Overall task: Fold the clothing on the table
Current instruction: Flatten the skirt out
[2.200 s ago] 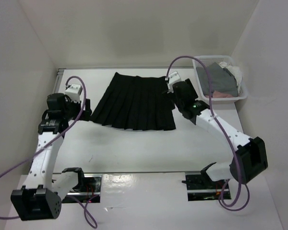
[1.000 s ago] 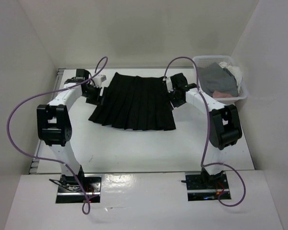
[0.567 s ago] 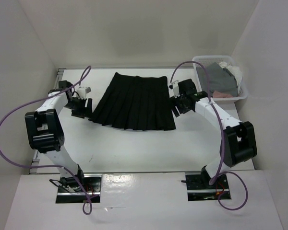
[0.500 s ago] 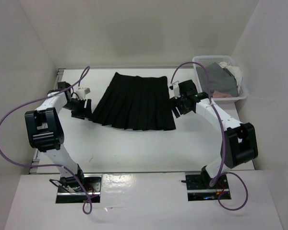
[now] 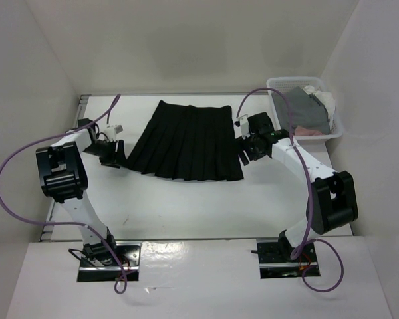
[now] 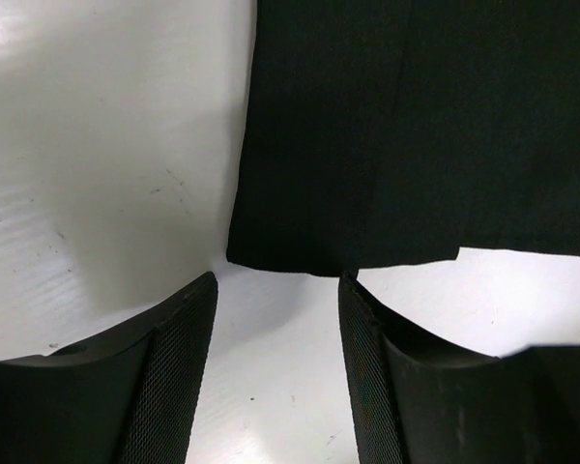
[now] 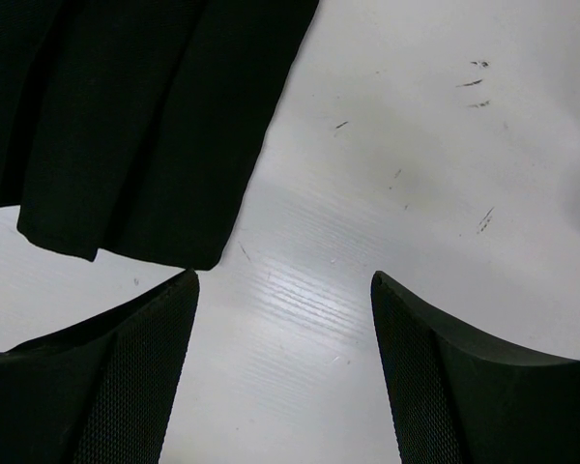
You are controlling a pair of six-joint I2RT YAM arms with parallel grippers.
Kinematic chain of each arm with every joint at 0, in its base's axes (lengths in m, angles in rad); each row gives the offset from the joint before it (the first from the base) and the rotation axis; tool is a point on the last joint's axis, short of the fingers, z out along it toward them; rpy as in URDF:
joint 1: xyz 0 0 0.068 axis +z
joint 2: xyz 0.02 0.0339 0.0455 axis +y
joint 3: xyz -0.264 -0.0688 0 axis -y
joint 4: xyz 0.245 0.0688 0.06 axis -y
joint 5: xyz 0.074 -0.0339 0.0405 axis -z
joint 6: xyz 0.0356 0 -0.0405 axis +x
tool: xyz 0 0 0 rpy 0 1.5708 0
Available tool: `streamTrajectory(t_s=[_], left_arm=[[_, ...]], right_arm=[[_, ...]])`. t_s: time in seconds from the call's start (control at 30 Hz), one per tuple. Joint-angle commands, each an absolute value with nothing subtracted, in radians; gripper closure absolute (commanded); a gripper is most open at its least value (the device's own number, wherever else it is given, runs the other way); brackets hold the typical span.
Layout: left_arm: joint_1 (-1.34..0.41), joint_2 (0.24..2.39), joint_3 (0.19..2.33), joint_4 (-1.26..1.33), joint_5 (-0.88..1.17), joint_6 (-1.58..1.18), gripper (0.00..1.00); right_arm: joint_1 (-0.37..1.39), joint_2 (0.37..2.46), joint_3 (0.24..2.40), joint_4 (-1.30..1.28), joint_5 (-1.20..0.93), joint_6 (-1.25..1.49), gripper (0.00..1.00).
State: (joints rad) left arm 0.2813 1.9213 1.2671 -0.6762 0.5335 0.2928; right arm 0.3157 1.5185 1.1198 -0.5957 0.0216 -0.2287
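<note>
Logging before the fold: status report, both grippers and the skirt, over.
Left gripper open, empty, at skirt hem corner. Right gripper open, empty, by opposite corner. Skirt flat, unfolded on table. Nothing blocking.

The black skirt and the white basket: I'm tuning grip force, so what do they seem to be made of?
Skirt: probably a soft woven fabric, matte black. It lies flat in pressed pleats and shows no shine, even close up in the wrist views.
Basket: likely moulded plastic, white, with thin rigid walls and a rolled rim. Any mesh pattern is too small to confirm.
</note>
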Motion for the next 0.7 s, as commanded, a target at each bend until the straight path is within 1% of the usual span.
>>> streamTrajectory(t_s=[0.0, 0.23, 0.3, 0.4, 0.43, 0.67], left_arm=[[0.288, 1.959, 1.281, -0.632, 0.571, 0.336, 0.4], [0.288, 1.994, 1.31, -0.598, 0.571, 0.327, 0.41], [0.288, 2.003, 1.319, -0.598, 0.58, 0.327, 0.44], [0.288, 2.026, 1.319, -0.598, 0.58, 0.327, 0.45], [0.288, 2.039, 1.319, -0.598, 0.58, 0.327, 0.48], [0.279, 2.059, 1.319, -0.63, 0.578, 0.359, 0.57]], right_arm=[[0.31, 1.496, 1.115, -0.601, 0.003, -0.221, 0.23], [0.31, 1.485, 1.115, -0.601, -0.006, -0.221, 0.23], [0.31, 1.485, 1.115, -0.61, -0.006, -0.212, 0.23], [0.31, 1.496, 1.115, -0.63, -0.017, -0.212, 0.23], [0.31, 1.496, 1.115, -0.63, -0.017, -0.203, 0.23], [0.31, 1.477, 1.115, -0.64, -0.017, -0.202, 0.23]])
